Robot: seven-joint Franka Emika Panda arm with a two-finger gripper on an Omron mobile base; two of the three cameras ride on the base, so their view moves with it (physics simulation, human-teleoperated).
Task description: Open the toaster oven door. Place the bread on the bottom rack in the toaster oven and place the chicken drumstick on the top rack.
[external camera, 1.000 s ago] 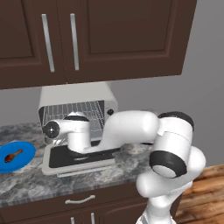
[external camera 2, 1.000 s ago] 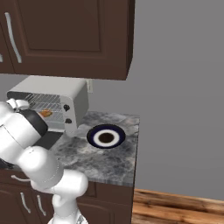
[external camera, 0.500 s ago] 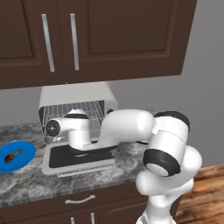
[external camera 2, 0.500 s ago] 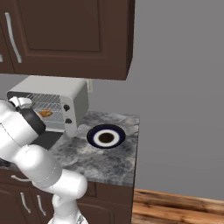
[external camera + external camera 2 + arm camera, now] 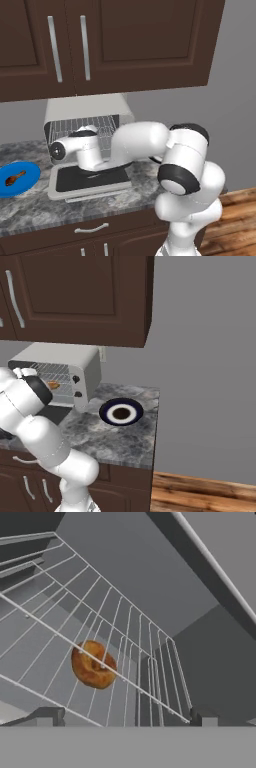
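The toaster oven [image 5: 85, 107] stands at the back of the counter with its door [image 5: 90, 181] folded down flat. My gripper [image 5: 125, 718] is open and empty just inside the oven's mouth, fingertips [image 5: 47, 716] spread wide. The bread [image 5: 92, 664], a round golden-brown piece, lies on the bottom rack [image 5: 45, 677] ahead of the fingers and clear of them. A wire of the top rack [image 5: 127, 629] crosses in front of it. The bread [image 5: 53, 385] also shows through the oven's open front. The chicken drumstick [image 5: 14, 177] lies on a blue plate [image 5: 30, 170] left of the oven.
A dark plate with a white ring [image 5: 121, 412] sits on the granite counter [image 5: 120, 441] right of the oven. Dark wall cabinets [image 5: 100, 45] hang above. My arm [image 5: 140, 145] stretches across the open door from the right.
My arm's elbow and shoulder have swung slightly left. The hand stays at the oven's mouth, jaws open throughout. The bread has not moved.
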